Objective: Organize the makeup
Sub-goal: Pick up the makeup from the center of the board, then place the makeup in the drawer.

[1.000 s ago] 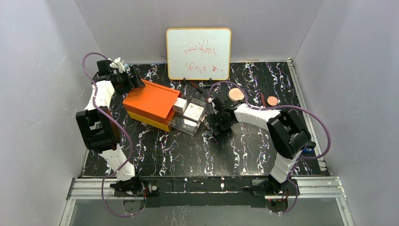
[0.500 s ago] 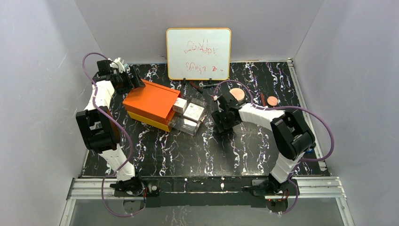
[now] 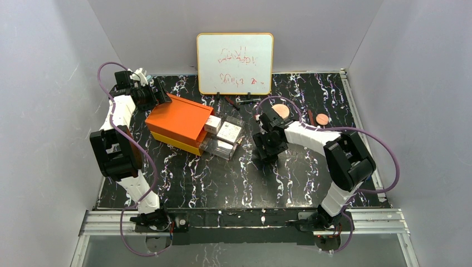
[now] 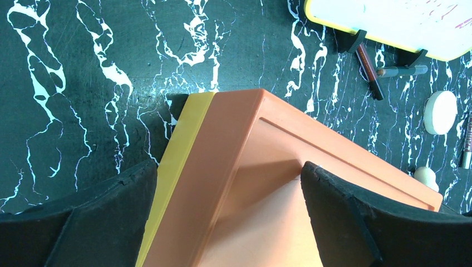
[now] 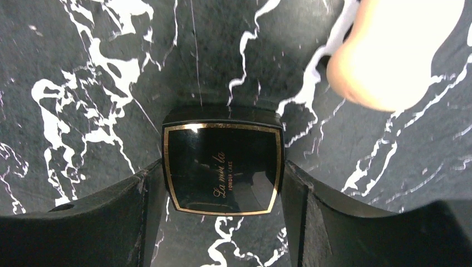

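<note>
A small black square compact [image 5: 222, 150] with a gold rim lies on the marbled table, and my right gripper [image 5: 222, 186] is shut on it, a finger against each side. From above, this gripper [image 3: 266, 149] points down just right of the clear drawers. The tan egg-shaped sponge [image 5: 389, 55] lies close beyond the compact. A peach disc [image 3: 281, 111] and a second one [image 3: 321, 118] rest behind the right arm. Thin dark sticks [image 4: 368, 64] lie by the whiteboard's feet. My left gripper [image 4: 228, 186] stands open astride the back corner of the orange box [image 4: 267, 167].
The orange box [image 3: 178, 119] sits left of centre with clear drawers [image 3: 225, 136] pulled out toward the right arm. A whiteboard [image 3: 235, 63] stands at the back. A reddish stick [image 3: 310, 115] lies between the two discs. Grey walls close in on both sides.
The right gripper's jaws have closed onto the black compact, and that wrist has shifted a little to the right. The left arm has not moved.
</note>
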